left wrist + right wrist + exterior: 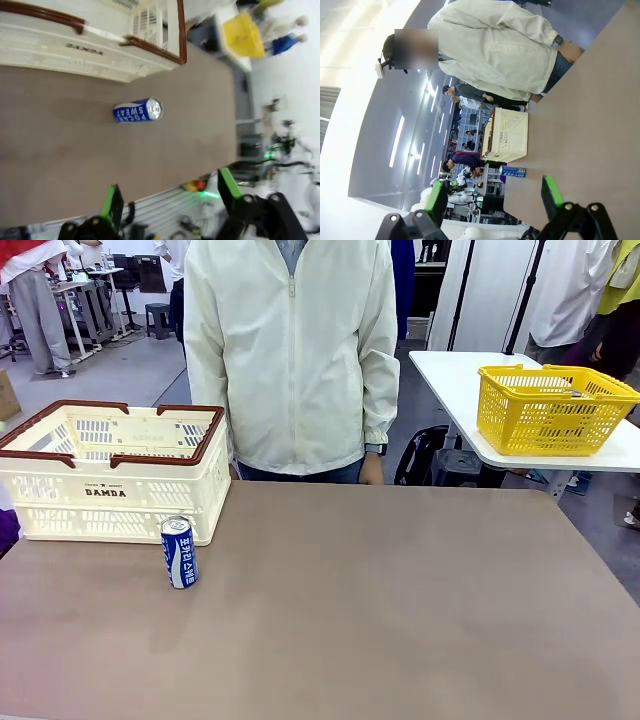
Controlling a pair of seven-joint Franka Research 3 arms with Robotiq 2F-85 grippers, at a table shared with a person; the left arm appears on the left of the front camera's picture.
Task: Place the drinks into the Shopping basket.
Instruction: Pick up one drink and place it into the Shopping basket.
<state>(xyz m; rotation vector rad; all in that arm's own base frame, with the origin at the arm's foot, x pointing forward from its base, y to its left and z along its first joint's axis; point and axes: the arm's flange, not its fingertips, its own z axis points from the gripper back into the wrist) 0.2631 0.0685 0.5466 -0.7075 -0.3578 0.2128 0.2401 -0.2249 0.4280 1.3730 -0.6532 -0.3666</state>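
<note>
So the big brown table (pixel 400 620) is mostly bare, and the Shopping basket (pixel 150 502) sits at its far left corner, long side facing the robot, with a person standing at the far edge just past it. From these angles I can't tell whether any drinks are in it. The one I can see is the blue can (pixel 179 552), standing upright on the table just in front of the basket's near wall, toward that wall's right end. It's close to the wall, but the left wrist view shows a strip of table between them, so they're not touching. The can's long axis is vertical. It only looks like it's lying down in the left wrist view because that camera is rolled over. The left gripper (pixel 169 186) has its fingers spread wide with nothing between them, and the can sits pretty much dead ahead of it, near the middle of that view. The right gripper (pixel 492 181) is also wide apart and empty, but from there the can is tiny and far off across the table. My read is that this is the left arm's job: go straight forward, take the can from the side around its middle, then lift it over the near rim.
</note>
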